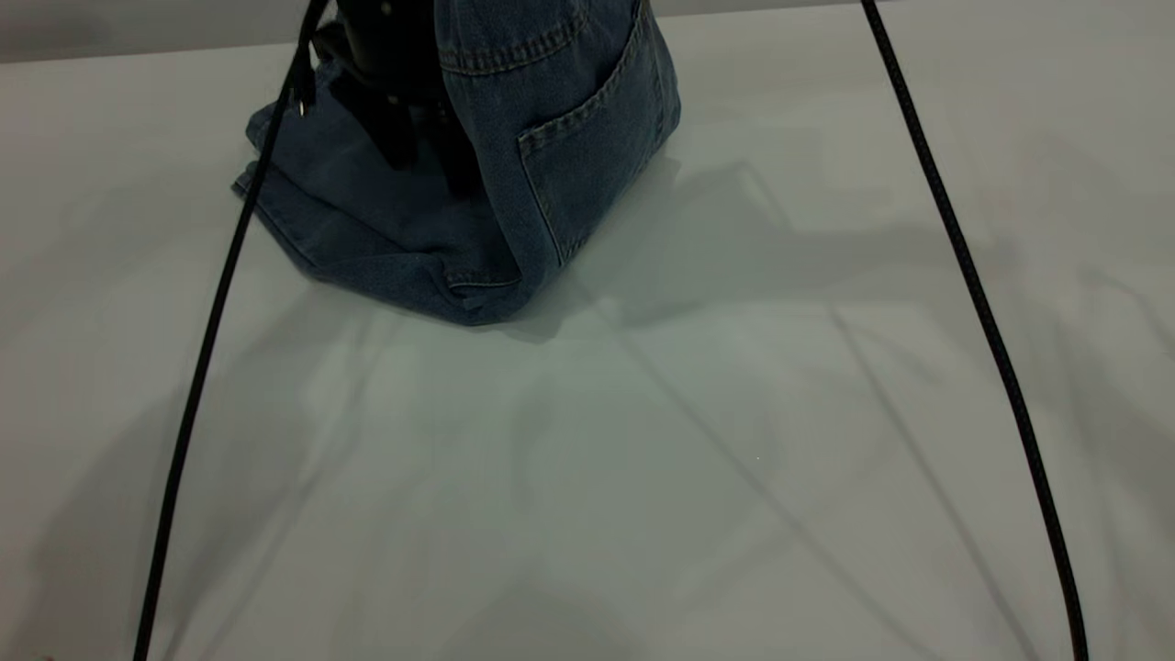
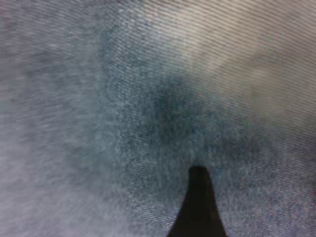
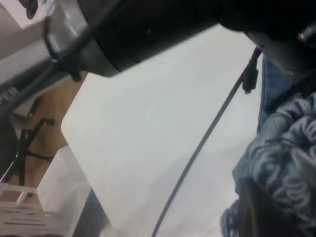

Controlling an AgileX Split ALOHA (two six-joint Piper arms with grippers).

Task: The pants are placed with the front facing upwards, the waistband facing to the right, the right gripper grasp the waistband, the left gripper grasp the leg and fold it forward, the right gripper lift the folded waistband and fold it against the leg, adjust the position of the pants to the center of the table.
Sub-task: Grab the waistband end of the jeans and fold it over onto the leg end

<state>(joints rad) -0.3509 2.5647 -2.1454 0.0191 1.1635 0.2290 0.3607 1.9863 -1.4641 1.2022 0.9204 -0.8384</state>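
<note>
Right pincer [image 3: 261,212]: seen closed on the ruched waistband [image 3: 286,148], denim raised. Left pincer [image 1: 418,138]: set down against the pants [image 1: 551,138] just left of the middle of the surface [image 1: 734,413]; its grip cannot be told. Lower fold is rested on the surface.

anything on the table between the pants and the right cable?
No. In the exterior view the table is bare between the pants and the right cable; only shadows cross it.
</note>
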